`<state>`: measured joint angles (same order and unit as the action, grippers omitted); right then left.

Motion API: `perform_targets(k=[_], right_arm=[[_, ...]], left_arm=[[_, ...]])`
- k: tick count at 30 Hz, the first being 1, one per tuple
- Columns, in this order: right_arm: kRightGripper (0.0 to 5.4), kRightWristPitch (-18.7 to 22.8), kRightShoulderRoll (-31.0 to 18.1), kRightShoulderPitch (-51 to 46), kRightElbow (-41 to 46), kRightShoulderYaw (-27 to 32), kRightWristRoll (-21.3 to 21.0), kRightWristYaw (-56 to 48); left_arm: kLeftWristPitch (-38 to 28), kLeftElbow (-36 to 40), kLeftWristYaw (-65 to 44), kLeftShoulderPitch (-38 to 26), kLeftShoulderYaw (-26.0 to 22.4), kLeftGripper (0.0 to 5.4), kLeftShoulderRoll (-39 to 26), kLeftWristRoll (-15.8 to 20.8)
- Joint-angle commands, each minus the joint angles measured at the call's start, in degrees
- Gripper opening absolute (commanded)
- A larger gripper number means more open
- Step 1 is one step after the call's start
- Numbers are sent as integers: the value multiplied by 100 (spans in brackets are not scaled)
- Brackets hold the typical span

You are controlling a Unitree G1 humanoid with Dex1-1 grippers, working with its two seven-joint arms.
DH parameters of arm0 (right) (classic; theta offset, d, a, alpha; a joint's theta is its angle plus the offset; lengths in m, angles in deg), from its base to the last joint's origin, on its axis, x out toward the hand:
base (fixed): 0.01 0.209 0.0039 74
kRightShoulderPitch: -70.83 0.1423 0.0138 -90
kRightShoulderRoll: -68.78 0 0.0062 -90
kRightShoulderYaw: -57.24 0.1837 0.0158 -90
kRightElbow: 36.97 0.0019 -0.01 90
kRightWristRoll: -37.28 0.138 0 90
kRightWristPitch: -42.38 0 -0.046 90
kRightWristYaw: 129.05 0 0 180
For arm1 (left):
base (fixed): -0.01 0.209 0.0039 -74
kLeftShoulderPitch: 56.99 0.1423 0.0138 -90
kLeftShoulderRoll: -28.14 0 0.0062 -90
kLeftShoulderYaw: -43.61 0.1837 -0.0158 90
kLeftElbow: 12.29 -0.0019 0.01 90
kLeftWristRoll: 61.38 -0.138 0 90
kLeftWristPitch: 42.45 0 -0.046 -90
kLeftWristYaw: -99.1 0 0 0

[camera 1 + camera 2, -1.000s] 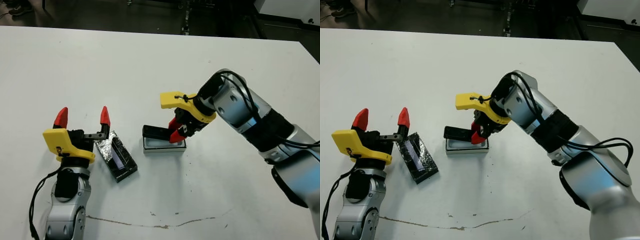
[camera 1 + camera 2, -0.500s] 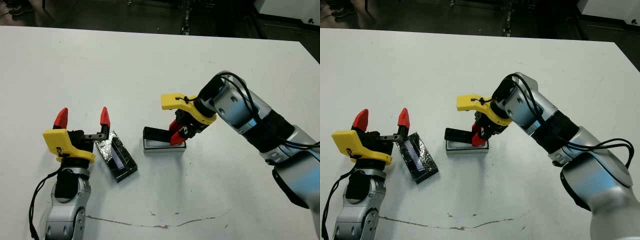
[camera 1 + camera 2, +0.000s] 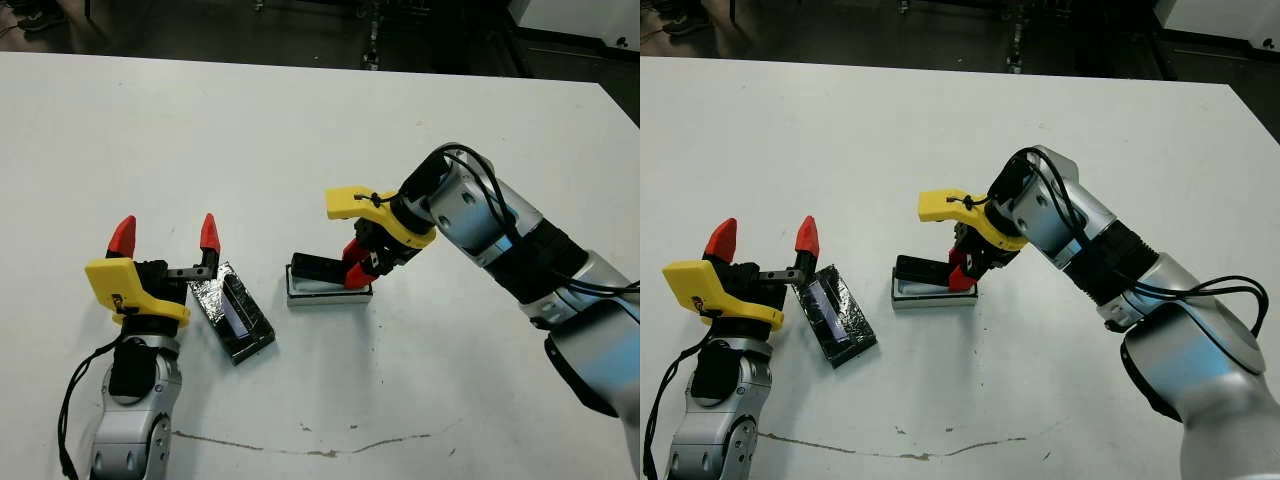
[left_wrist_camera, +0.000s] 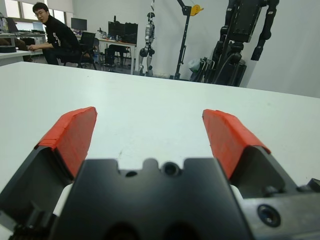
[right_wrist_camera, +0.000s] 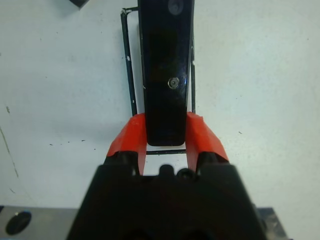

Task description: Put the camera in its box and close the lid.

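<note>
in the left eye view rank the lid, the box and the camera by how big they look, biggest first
1. the lid, lying flat beside the left gripper
2. the box, partly hidden
3. the camera, held over the box by the right gripper; foreshortened, so box versus camera is unsure

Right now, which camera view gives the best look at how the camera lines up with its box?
The right wrist view: it looks straight down the camera, pinched in the right end effector, lying lengthwise over the box. Both eye views show it from the side, over the box, partly hidden by the end effector. The left wrist view shows neither.
</note>
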<state>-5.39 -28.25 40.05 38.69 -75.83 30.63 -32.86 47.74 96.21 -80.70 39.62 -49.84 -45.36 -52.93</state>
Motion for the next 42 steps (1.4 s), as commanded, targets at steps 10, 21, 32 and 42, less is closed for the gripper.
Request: perform_targets(k=[10,21,32,42], right_arm=[[167,-561,-145,-65,-36,-72,-215,-67],[239,-1401,-113,-49,-389,-35,-178,-507],[399,-1358,-40,-27,-456,-21,-235,-698],[522,-1668,-72,6,-364,82,-315,-550]], left_arm=[[62,-2,-36,24,-26,540,-25,23],[79,2,-4,37,-13,540,-8,-7],[59,10,7,47,-4,540,3,-20],[30,-31,-32,46,-15,540,-20,-8]])
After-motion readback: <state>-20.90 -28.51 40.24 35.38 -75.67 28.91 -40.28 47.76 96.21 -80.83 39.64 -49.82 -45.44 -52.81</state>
